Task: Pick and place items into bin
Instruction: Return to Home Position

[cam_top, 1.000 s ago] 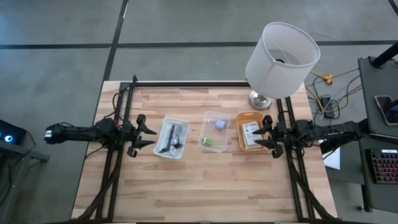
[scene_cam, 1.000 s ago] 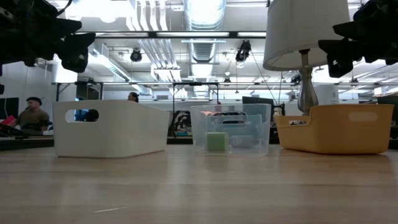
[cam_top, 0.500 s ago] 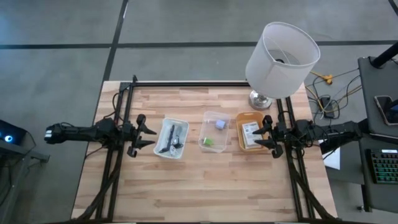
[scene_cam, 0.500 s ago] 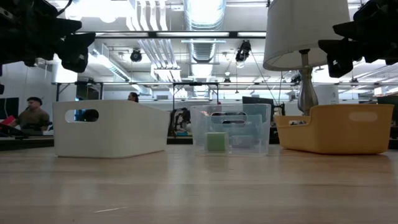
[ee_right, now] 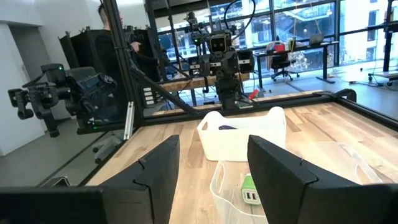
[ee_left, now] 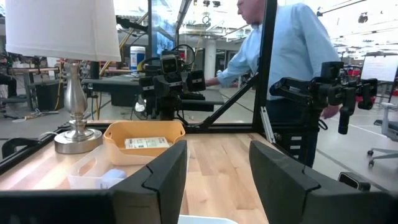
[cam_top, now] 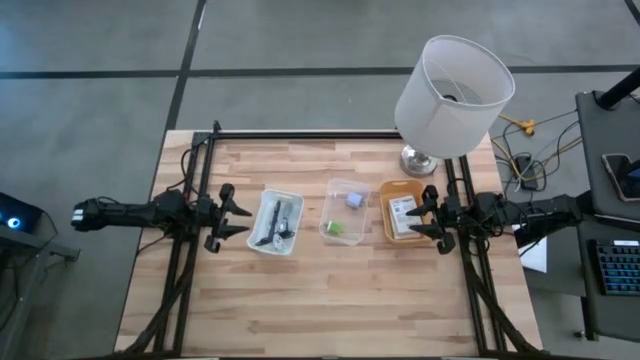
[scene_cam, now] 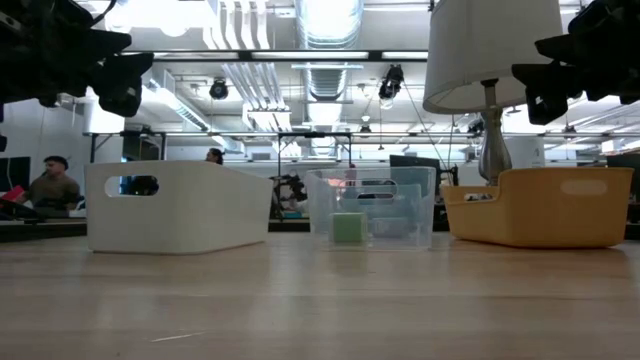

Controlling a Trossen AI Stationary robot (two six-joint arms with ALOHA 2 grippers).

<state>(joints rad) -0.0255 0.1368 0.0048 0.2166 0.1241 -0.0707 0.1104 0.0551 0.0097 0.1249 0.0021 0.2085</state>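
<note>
Wood table (cam_top: 330,295): white bin (scene_cam: 175,208), clear bin (scene_cam: 422,215), yellow bin (scene_cam: 540,208), lamp (cam_top: 455,95).

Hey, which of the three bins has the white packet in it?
The yellow bin, nearest the right gripper; the white bin holds dark items, the clear bin a green piece.

Only the keyboard (cam_top: 615,268) beyond the right side of the table (cam_top: 330,290) is seen changed: its keys, lit reddish a second ago and greenish half a second ago, are now lit blue. No other change can be made out.
</note>
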